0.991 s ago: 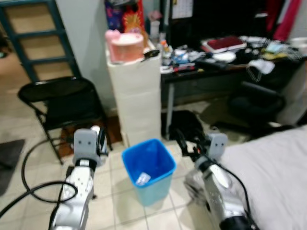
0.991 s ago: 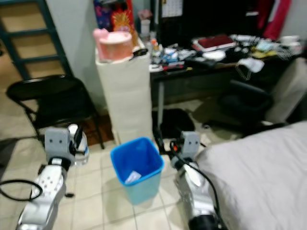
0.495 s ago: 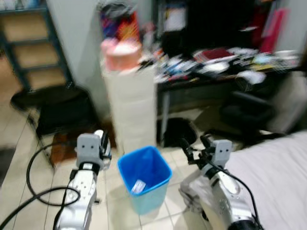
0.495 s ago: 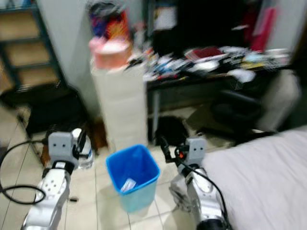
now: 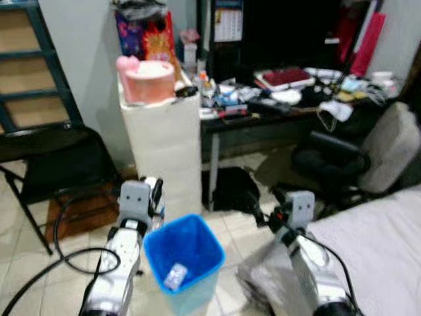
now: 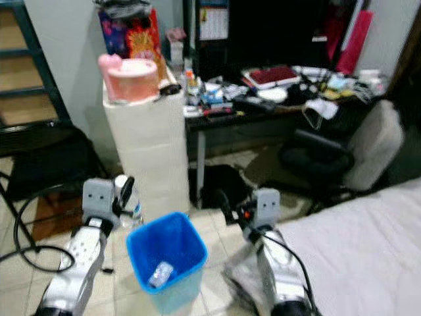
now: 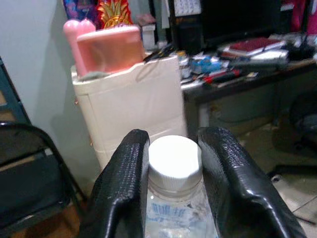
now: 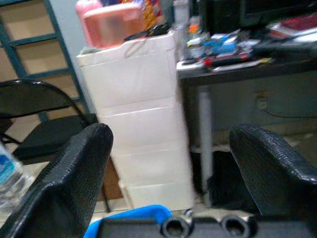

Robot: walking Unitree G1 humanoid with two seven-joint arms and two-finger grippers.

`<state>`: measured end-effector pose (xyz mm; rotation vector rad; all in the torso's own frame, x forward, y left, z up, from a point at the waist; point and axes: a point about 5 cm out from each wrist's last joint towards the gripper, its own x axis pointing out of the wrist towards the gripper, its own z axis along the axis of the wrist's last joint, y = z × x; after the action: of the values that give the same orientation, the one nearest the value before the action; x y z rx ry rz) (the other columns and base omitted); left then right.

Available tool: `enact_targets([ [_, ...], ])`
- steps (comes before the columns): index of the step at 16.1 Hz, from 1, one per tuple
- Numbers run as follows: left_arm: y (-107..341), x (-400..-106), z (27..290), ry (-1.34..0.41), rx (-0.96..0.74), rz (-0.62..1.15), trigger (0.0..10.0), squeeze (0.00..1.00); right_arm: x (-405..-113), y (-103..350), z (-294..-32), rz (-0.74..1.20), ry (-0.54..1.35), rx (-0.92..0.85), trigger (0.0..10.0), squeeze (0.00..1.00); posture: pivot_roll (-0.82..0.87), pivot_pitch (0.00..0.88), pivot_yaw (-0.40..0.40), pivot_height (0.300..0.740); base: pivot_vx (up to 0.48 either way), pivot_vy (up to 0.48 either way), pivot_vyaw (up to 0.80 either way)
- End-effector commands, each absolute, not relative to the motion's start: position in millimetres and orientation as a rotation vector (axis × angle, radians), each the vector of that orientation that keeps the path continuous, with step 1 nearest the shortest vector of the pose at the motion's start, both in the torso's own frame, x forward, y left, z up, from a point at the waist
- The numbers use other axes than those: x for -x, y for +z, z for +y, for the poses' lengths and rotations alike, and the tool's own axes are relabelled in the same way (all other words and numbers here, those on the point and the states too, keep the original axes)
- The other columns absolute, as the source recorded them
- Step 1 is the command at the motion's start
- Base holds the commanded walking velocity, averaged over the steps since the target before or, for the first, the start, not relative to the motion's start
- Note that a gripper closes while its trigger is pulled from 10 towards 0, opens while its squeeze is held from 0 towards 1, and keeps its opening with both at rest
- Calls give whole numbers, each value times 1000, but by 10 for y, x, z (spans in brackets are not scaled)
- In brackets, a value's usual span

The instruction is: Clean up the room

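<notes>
The whole scene has shifted since a second ago, so the camera has moved; the left gripper (image 7: 171,188) is still clamped around a clear water bottle (image 7: 174,173) with a white cap, held just left of the blue bin (image 5: 183,255). The right gripper (image 8: 173,163) is spread wide and empty, right of the bin. A crumpled item (image 5: 174,276) lies inside the bin. Behind stand a white drawer tower (image 5: 162,148) and a cluttered desk (image 5: 289,108).

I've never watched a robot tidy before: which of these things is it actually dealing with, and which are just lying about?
In the job:
- bottle, held in the left gripper
- blue bin, some trash already in it
- right gripper, open, empty

Lying about:
- white drawers
- pink tub
- cluttered desk
- black chair
- bed
</notes>
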<state>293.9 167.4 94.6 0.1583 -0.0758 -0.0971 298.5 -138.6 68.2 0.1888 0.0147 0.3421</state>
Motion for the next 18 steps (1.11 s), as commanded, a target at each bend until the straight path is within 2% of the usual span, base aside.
enact_targets([
  [1,1008,-2983,1726,-89,-164,-105,10000,0,-2991,713,-1354,4,362,-179,10000,0,77,0,10,740,465,0,0],
  [9,872,-3127,1687,-131,-214,-76,10000,0,-2904,652,-1343,34,407,-153,10000,0,40,0,-6,740,467,0,0],
  [12,935,-3331,1889,-72,-273,-67,10000,0,-2889,618,-1288,66,469,-155,10000,0,25,0,-17,740,0,0,0],
  [14,1081,-3496,1984,-56,-263,-73,10000,0,-2816,533,-1133,134,617,-144,10000,0,3,0,-17,740,0,0,0],
  [18,1217,-3641,1925,-66,-226,-90,10000,0,-2765,447,-1131,172,634,-108,10000,0,-29,0,-25,740,0,0,0],
])
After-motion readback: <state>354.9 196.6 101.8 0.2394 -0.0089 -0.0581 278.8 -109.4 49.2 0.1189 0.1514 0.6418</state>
